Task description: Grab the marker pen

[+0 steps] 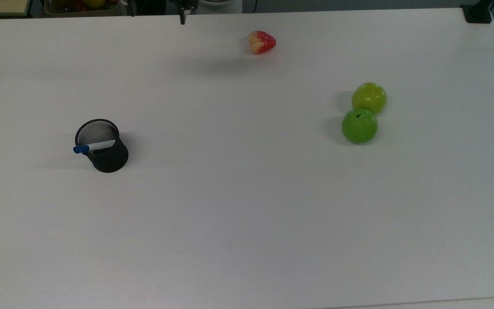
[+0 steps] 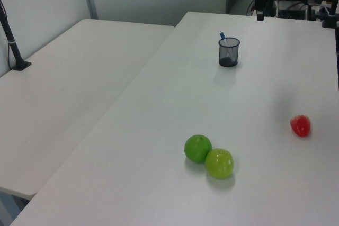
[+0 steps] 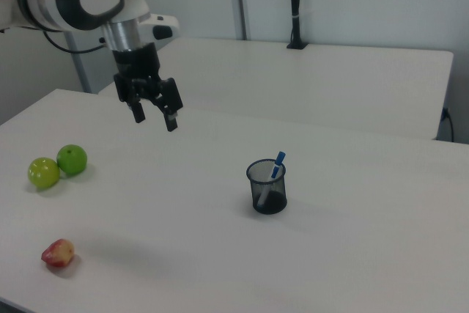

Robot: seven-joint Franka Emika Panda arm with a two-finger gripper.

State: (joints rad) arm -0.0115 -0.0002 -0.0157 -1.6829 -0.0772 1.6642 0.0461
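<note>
In the right view, two green apples (image 3: pixel 57 166) sit touching at the left of the frame, with a red fruit (image 3: pixel 58 253) at lower left on the white worktop (image 3: pixel 183 254). The tool (image 3: pixel 154 117) hangs at upper left, its fingers spread wide and holding nothing, well apart from the cup. Right of centre stands the black mesh cup (image 3: pixel 267 187). The marker pen (image 3: pixel 277 166) leans inside it, blue cap up, resting on the rim.
</note>
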